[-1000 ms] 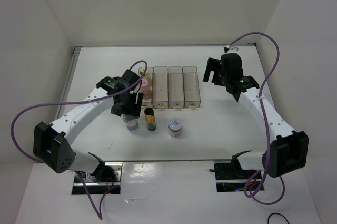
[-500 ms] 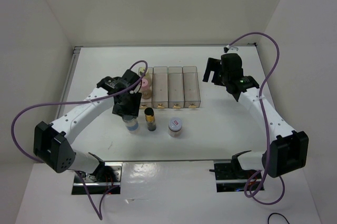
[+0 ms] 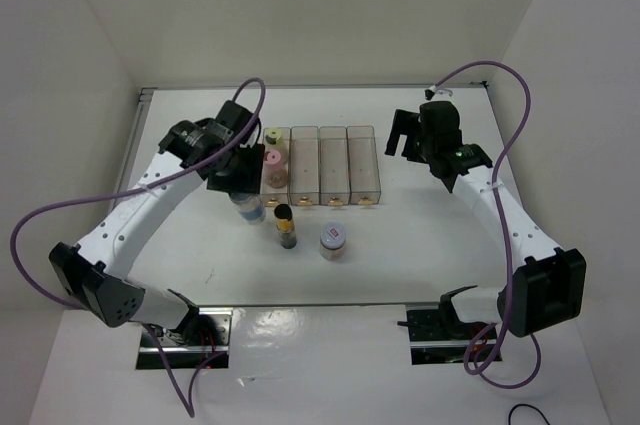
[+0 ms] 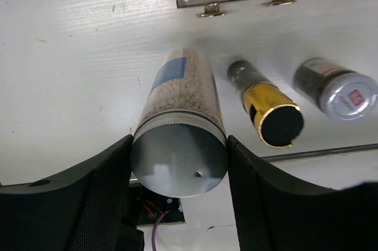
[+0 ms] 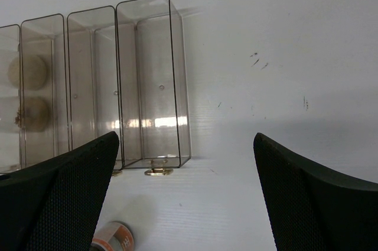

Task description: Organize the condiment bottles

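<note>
My left gripper (image 3: 237,171) (image 4: 179,152) is shut on the lid of a blue-labelled condiment bottle (image 3: 250,209) (image 4: 180,100) filled with pale grains, just in front of the leftmost bin. A dark bottle with a gold band (image 3: 284,226) (image 4: 267,109) and a silver-lidded jar (image 3: 333,240) (image 4: 339,88) stand to its right on the table. A yellow-green lid (image 3: 276,134) and a pink lid (image 3: 270,157) show inside the leftmost bin (image 3: 276,185). Farther right, my right gripper (image 3: 404,135) (image 5: 186,201) hangs open and empty above the table.
Several clear rectangular bins (image 3: 335,160) (image 5: 150,80) stand side by side at the table's middle, gold latches toward me. In the right wrist view the silver-lidded jar's orange label (image 5: 112,239) peeks in at the bottom. White walls close in the table on both sides.
My left gripper closed on the blue-labelled bottle and carried it back toward the bins, the arm swinging up. The right arm stayed still.
</note>
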Controlling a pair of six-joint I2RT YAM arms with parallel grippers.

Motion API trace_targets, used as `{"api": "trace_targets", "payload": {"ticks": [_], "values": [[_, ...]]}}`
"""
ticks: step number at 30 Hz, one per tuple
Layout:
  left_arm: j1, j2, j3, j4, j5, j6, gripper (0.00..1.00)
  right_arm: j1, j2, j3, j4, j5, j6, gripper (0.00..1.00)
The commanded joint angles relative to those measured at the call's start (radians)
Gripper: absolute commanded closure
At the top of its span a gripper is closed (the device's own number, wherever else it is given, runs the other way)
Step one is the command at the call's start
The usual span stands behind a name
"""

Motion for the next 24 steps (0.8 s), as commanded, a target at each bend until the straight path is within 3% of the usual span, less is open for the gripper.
{"api": "trace_targets", "payload": {"ticks": [1, 13, 24], "values": [[-0.002, 0.008, 0.177, -0.058, -0.039, 0.013, 0.46, 0.009, -0.019, -0.005, 0.04, 0.011, -0.004, 0.01], [-0.002, 0.178, 0.59, -0.018, -0.018, 0.114, 0.45, 0.009, -0.039, 0.004, 0.031, 0.021, 0.005, 0.01], [-0.002, 0.419, 0.748, 0.123, -0.017, 0.206, 0.45, 0.009, -0.068, 0.004, 0.022, 0.06, 0.014, 0.01]]}}
